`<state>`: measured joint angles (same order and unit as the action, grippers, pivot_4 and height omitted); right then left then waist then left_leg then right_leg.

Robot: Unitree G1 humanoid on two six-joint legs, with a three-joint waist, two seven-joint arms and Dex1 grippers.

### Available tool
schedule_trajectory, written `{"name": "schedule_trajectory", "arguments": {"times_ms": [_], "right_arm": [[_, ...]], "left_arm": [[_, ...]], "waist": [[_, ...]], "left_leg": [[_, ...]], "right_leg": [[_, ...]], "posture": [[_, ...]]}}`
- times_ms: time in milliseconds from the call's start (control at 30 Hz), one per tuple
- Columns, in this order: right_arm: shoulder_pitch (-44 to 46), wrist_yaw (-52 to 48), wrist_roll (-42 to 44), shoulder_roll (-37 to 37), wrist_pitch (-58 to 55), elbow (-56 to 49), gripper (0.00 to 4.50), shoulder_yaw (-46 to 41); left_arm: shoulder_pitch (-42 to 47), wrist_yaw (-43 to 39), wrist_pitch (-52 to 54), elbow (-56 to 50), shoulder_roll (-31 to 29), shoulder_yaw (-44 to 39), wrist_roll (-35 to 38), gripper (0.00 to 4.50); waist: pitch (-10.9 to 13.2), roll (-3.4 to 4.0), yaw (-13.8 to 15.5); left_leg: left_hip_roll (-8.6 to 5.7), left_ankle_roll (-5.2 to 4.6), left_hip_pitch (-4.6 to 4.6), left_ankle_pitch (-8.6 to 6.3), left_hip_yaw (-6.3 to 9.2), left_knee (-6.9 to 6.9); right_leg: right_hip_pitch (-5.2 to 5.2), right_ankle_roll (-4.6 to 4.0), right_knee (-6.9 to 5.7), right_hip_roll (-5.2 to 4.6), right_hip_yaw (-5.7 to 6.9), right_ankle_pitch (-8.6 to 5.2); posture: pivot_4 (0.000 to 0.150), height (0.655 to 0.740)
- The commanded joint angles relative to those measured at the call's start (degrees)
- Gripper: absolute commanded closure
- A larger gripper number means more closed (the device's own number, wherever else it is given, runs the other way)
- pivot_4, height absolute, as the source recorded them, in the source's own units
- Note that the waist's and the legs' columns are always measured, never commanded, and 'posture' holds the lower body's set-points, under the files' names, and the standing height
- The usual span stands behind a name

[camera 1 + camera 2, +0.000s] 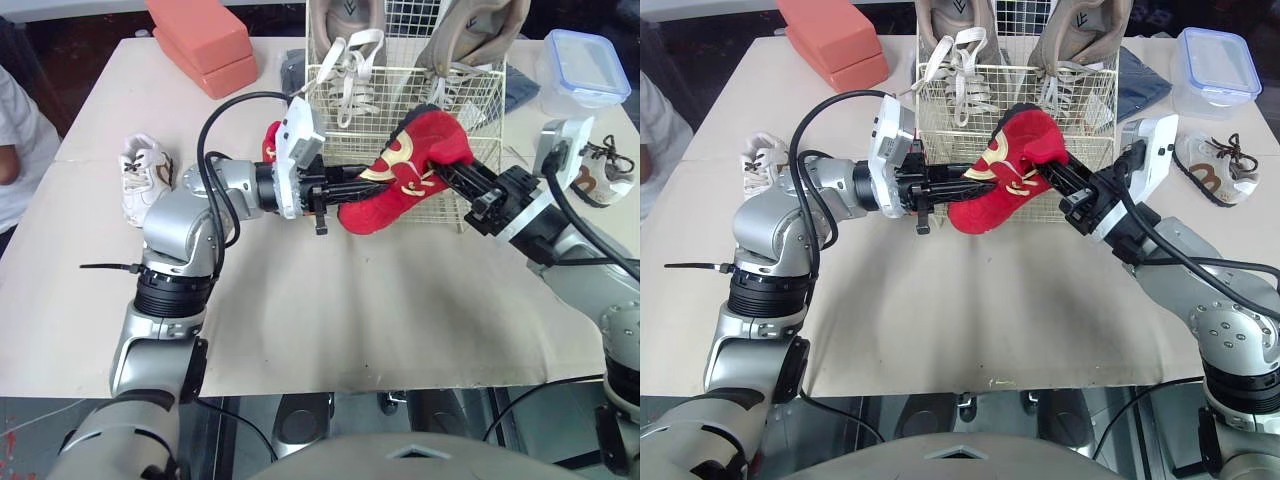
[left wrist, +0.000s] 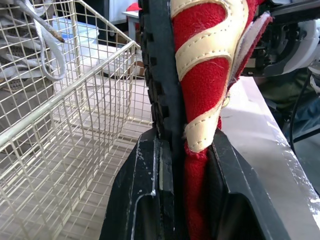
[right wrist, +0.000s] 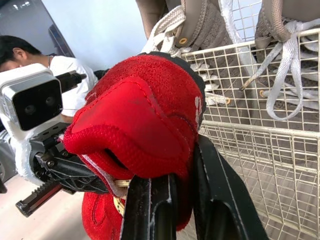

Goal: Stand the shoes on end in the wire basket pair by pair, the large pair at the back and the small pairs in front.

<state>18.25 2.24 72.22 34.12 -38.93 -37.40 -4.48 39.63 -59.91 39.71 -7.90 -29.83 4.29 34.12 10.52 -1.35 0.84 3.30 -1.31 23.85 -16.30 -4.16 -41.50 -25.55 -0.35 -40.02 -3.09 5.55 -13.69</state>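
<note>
You hold one red shoe point(image 1: 425, 140) at both ends | left gripper point(image 1: 368, 180) clenched on its sole edge | right gripper point(image 1: 442, 172) clenched on its heel collar | shoe above the table point(image 1: 330, 300), just before the wire basket point(image 1: 478, 95) at the far edge | large pair point(image 1: 470, 30) upright at the basket's back

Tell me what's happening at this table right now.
Both tools are shut on one red shoe, the left tool at one end and the right tool at the other, holding it in front of the wire basket. The large tan pair stands at the basket's back. A small white shoe lies on the table.
</note>
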Motion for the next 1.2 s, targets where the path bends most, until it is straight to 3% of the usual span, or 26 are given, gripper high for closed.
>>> {"name": "schedule_trajectory", "arguments": {"times_ms": [33,100,233,433,633,1200], "right_arm": [[2.51,0.38,0.57,-0.06,0.31,-1.71,4.5,-2.04],[4.29,1.33,1.17,-0.2,0.58,-1.85,4.5,-3.1],[7.92,4.17,4.75,0.87,0.88,-2.6,4.5,-5.7],[12.89,10.33,11.05,2.86,1.62,-2.37,4.5,-9.28],[13.24,11.85,7.99,2.88,2.34,-1.12,4.5,-8.81],[11.19,5.48,-23.96,4.8,2.6,6.67,4.5,-4.9]], "left_arm": [[1.71,-0.31,2.03,-1.48,-0.76,-2.05,2.83,2.21],[1.36,-0.19,1.94,-2.27,-1.43,-2.37,2.87,1.26],[0.95,1.98,0.63,-3.96,-2.19,-4.01,2.26,0.04],[-0.81,5.03,4.24,-8.72,-5.15,-7.88,5.2,0.04],[-3.18,6.59,4.58,-11.11,-6.08,-8.19,5.74,0.04],[-1.23,15.74,7.11,-18.18,-8.46,-12.42,9.21,0.04]], "waist": [[0.0,0.0,-0.02],[0.0,0.0,-0.14],[0.0,0.01,-0.06],[0.0,0.0,-0.05],[0.0,0.0,-0.02],[0.0,0.01,-0.03]], "left_leg": [[0.0,0.0,0.0,0.0,0.0,0.0],[0.0,0.0,0.0,0.0,-0.02,0.0],[0.0,0.0,0.02,0.0,-0.02,0.04],[0.01,0.01,0.03,0.01,-0.03,0.12],[0.01,0.01,0.02,0.01,-0.05,0.13],[0.01,0.02,0.01,0.01,-0.07,0.18]], "right_leg": [[0.0,0.0,0.0,0.0,0.0,0.0],[-0.01,0.0,0.0,0.01,-0.02,0.0],[-0.06,0.0,0.0,0.02,-0.02,0.0],[-0.08,-0.01,0.06,0.0,-0.03,0.01],[-0.07,-0.01,0.07,-0.04,-0.06,0.01],[-0.08,0.0,0.08,-0.03,-0.07,0.0]], "posture": [[0.15,0.686],[0.15,0.686],[0.15,0.686],[0.15,0.686],[0.15,0.686],[0.15,0.686]]}}
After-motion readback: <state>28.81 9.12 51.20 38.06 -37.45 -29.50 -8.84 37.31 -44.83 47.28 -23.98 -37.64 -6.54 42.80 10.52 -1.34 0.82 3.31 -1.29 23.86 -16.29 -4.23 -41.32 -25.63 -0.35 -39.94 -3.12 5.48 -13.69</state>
